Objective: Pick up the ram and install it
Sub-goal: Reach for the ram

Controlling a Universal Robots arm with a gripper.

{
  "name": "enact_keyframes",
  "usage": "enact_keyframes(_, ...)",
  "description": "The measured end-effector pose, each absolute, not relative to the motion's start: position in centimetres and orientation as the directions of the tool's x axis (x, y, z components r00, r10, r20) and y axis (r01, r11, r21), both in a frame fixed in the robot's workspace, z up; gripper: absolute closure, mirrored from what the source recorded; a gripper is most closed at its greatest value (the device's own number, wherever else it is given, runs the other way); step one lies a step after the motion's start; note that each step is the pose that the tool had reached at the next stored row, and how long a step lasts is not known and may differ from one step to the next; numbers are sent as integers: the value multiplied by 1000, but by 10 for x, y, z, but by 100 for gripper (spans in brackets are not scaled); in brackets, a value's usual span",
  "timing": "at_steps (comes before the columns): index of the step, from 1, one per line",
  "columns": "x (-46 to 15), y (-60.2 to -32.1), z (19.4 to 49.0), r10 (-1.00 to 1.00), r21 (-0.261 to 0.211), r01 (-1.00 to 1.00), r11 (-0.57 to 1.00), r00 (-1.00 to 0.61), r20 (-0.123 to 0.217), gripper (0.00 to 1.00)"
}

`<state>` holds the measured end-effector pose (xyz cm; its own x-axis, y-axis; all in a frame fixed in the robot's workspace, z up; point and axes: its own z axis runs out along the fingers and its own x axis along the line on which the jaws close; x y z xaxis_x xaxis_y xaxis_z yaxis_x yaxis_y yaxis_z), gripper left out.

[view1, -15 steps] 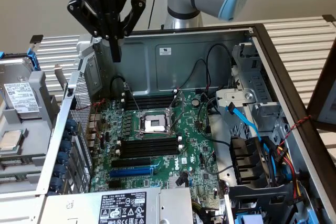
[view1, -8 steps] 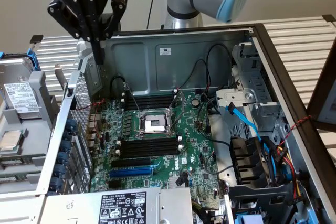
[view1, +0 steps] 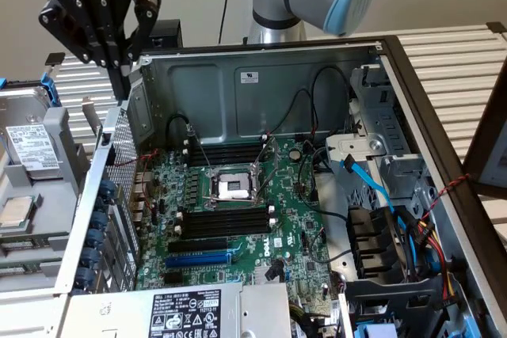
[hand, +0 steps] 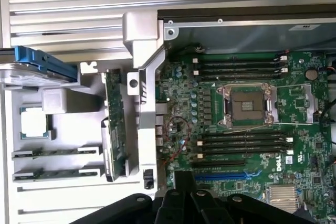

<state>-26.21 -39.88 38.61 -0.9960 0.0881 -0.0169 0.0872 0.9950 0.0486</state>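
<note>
A: Exterior view first. Gripper?
B: Upper left of the frame, above the edge of the open case, fingers pinched together (black, marked Robotiq).
A: Gray tray?
B: At the exterior view's left, outside the case.
A: Wrist view now. Ram?
B: Flat in that tray, next to a square chip, a twin stick just beside it; well apart from the gripper, seen in front of the blue slot on the motherboard.
</note>
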Motion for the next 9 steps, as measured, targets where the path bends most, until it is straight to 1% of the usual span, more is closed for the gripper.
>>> enact_keyframes(9,-300,-399,383,88,48,88,995,-996,-6,89)
